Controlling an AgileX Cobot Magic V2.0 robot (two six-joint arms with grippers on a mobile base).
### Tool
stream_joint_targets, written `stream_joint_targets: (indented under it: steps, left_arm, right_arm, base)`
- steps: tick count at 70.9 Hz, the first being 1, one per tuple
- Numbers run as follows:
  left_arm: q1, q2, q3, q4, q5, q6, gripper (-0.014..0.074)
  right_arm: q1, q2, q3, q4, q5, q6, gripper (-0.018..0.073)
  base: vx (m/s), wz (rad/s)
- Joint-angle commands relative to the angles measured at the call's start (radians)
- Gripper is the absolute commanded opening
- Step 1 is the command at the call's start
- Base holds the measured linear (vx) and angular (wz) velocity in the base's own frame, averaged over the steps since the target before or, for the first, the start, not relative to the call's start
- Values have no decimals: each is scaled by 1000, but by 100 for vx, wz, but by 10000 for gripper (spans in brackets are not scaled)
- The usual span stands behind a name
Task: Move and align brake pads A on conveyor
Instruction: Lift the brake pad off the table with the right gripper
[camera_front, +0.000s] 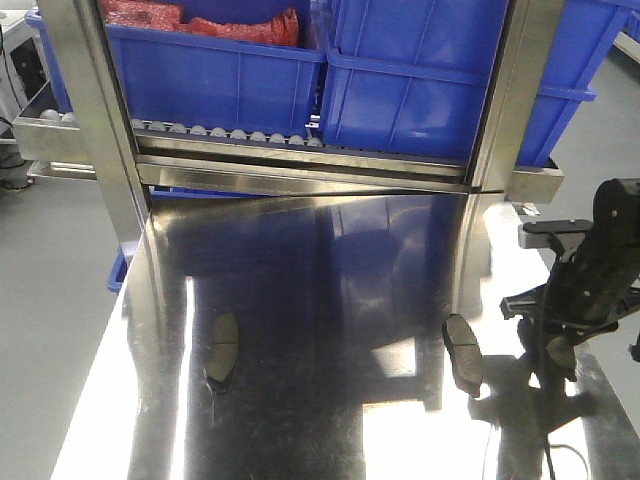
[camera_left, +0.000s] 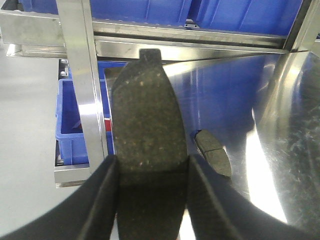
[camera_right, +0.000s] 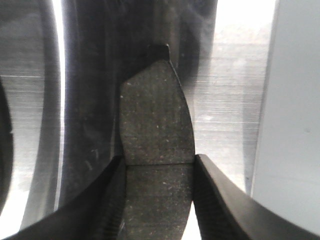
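Two up, two to go: the left gripper (camera_left: 152, 172) pinches a brake pad (camera_left: 147, 115) around its middle, and the right gripper (camera_right: 159, 167) clamps a second pad (camera_right: 157, 115) the same way. In the front view a third pad (camera_front: 222, 350) lies flat at 7 o'clock on the steel table (camera_front: 330, 300), with a fourth pad (camera_front: 462, 352) at 5 o'clock. The conveyor is in sight, but judging by these views none is aligned yet. The right arm (camera_front: 590, 270) stands at 3 o'clock, wrist angled down.
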Motion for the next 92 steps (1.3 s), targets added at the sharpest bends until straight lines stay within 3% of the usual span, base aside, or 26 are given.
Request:
stream_joint_targets:
  steps: [1, 30, 40, 68, 92]
  left_arm:
    - [-3, 6, -28, -10, -93, -2, 192]
    - [-3, 6, -28, -10, -93, -2, 192]
    - [-3, 6, -28, -10, -93, -2, 192]
    - [-3, 6, -28, -10, -93, -2, 192]
    - [-3, 6, -28, -10, -93, -2, 192]
  right_arm:
    - [-3, -90, -23, -7, -19, 1, 225]
    - [-2, -309, -21, -5, -29, 1, 207]
    - [-2, -429, 7, 37, -58, -9, 207]
    - [-2, -836, 289, 125, -181, -157, 207]
    - [-2, -1143, 529, 130, -297, -181, 207]
  base:
    - [0, 0]
    - [0, 0]
    - [0, 0]
    - [0, 0]
    - [0, 0]
